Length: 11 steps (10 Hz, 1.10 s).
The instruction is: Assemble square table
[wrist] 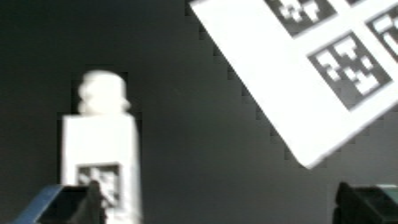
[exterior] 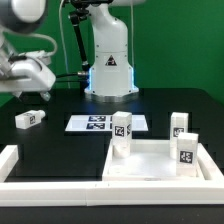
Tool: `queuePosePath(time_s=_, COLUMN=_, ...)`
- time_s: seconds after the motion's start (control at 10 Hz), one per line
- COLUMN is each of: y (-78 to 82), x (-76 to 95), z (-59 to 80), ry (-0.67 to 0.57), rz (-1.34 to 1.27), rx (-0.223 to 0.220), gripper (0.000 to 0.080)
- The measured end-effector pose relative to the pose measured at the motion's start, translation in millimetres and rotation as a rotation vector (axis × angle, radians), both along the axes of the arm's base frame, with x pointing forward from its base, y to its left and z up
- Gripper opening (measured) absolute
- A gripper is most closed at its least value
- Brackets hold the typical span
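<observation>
**Loose leg lies under the open gripper, just off centre**

The square tabletop sits at about four o'clock in the exterior view, recessed face up, inside the low white border wall. Three leg blocks stand at its corners: one at the far-left socket, one at the far right, one at the right edge. The marker board lies flat near the arm's base.

A fourth leg block lies on its side at nine o'clock, well apart from the tabletop. The gripper hangs above it, jaws spread wide and holding nothing.

In the wrist view that leg runs from twelve to six o'clock, peg end at twelve, tagged end near one fingertip; the other fingertip is well clear of it. The leg therefore sits toward one finger, not midway, so my guess is a sideways shift is needed before descending.
</observation>
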<state>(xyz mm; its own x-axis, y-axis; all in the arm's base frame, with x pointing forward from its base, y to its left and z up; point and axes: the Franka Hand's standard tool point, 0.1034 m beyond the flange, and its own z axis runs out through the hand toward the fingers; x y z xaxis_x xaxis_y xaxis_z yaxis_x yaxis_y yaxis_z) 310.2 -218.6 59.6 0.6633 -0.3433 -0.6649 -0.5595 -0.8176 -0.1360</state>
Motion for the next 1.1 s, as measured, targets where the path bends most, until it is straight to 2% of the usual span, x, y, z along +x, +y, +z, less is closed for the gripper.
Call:
queuePosePath(time_s=0.1, y=-15.0, x=-5.8, z=-7.6, ry=0.077, rz=-0.001, rx=0.016, gripper=0.0649)
queuePosePath(time_s=0.2, y=-20.9, x=-8.4, z=-9.0, ry=0.149, rz=0.008, rx=0.044, gripper=0.0649)
queuePosePath(time_s=0.3, y=-27.7, x=-7.6, z=-15.6, ry=0.162, rz=0.009, rx=0.035, gripper=0.0649)
queuePosePath(time_s=0.6, y=-27.8, x=-9.3, z=-19.0, ry=0.165, rz=0.010, rx=0.030, gripper=0.0649)
queuePosePath(time_s=0.9, y=-25.4, x=-22.4, z=-42.5, ry=0.219, rz=-0.027, rx=0.042, gripper=0.0649)
queuePosePath(time_s=1.1, y=-13.5, x=-18.0, z=-49.7, ry=0.230, rz=-0.025, rx=0.035, gripper=0.0649)
